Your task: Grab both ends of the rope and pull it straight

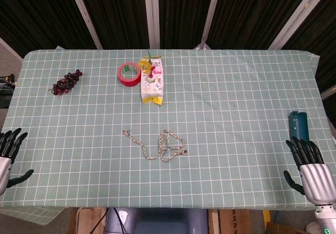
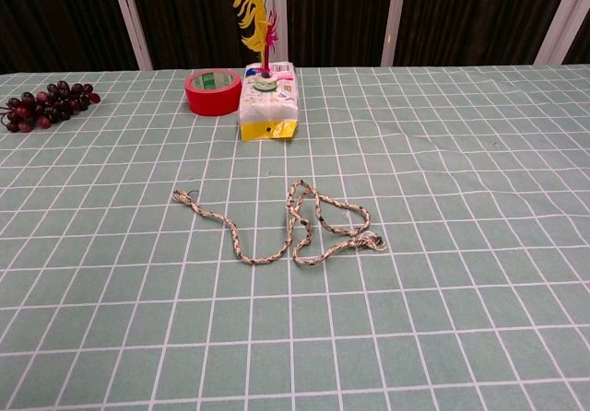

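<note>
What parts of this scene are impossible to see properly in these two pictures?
- Left robot hand: cut off by the head view's left edge; absent from the chest view.
- Right robot hand: wrist runs off the bottom edge; absent from the chest view.
- Packet: printing too small to read.
- Blue thing: too small to identify.
- Rope: how its loops cross is unclear.

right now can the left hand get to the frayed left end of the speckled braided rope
Probably yes. The left hand is open at the table's near left edge, and only bare checked green tablecloth lies between it and the speckled braided rope's frayed left end.
</note>
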Robot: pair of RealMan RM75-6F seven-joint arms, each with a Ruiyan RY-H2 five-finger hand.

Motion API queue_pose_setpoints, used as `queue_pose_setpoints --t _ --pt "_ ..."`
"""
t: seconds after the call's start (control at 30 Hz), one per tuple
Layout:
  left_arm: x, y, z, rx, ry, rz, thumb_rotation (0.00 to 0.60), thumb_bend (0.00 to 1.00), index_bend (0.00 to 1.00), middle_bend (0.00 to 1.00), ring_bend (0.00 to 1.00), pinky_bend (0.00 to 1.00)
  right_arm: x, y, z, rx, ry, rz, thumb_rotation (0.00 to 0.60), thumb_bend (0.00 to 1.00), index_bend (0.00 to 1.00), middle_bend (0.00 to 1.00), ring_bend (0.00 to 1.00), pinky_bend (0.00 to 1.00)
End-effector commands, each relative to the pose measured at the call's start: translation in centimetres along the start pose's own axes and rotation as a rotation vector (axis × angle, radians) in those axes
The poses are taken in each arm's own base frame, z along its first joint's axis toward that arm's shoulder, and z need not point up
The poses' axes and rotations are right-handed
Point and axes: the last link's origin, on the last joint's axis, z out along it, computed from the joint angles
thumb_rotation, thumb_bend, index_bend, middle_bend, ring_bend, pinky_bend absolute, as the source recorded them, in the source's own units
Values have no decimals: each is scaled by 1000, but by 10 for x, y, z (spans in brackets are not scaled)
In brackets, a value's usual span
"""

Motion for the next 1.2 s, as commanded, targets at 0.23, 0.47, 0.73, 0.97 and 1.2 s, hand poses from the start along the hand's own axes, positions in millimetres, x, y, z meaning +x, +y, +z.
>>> queue_pose_setpoints --t 0.23,0.47,0.73,0.97,1.2 --pt "0 0 0 -1 -2 3 600 40 73 0 0 0 0 0 -1 0 -2 3 600 386 0 0 0 0" --pt "1 0 -1 -1 4 3 600 41 73 0 0 0 -1 -7 0 19 -12 38 600 386 0 0 0 0" --pt "1 0 0 0 7 3 600 41 73 0 0 0 -6 -29 8 80 -48 130 600 386 59 1 0 0" --pt "1 0 1 -2 5 3 600 40 73 0 0 0 -12 -66 32 155 -88 217 600 385 281 85 0 0" --pt "1 0 1 -4 6 -2 600 40 73 0 0 0 -23 -125 62 246 -118 303 600 385 368 136 0 0"
